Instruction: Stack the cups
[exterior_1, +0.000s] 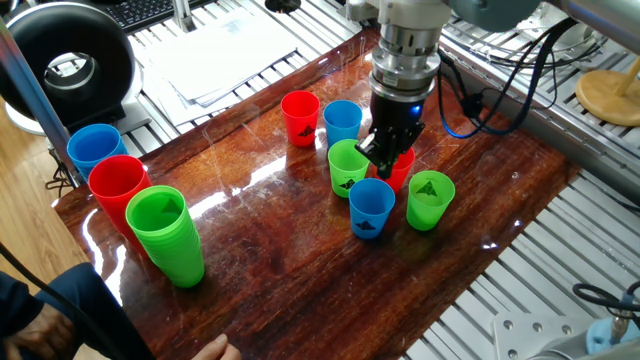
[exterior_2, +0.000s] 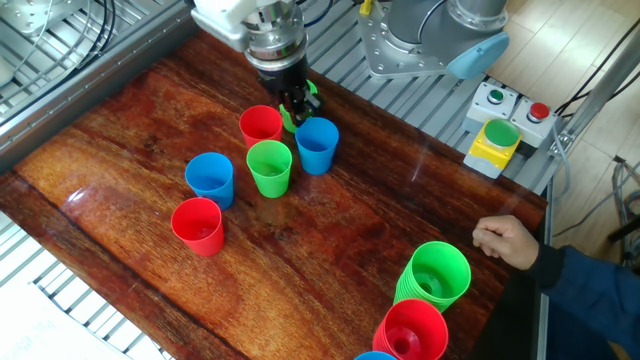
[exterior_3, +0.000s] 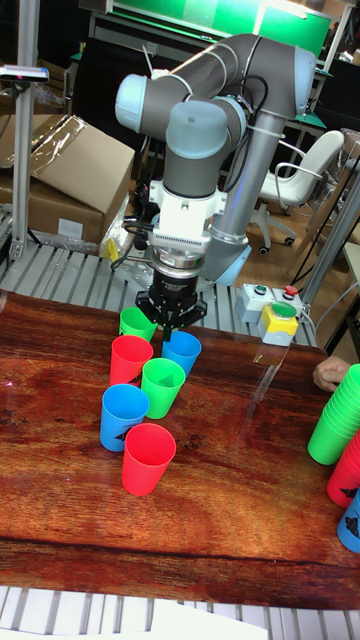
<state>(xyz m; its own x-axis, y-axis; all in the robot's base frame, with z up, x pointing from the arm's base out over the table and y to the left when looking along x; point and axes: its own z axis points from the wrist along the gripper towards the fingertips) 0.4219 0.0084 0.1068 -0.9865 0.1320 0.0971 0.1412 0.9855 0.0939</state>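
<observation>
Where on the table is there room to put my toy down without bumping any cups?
The widest bare wood lies between the six loose cups and the three tall piles. Another free patch sits at the table end beyond the cups, away from the piles. It is crowded under the pincer, where the cups cluster closely.
</observation>
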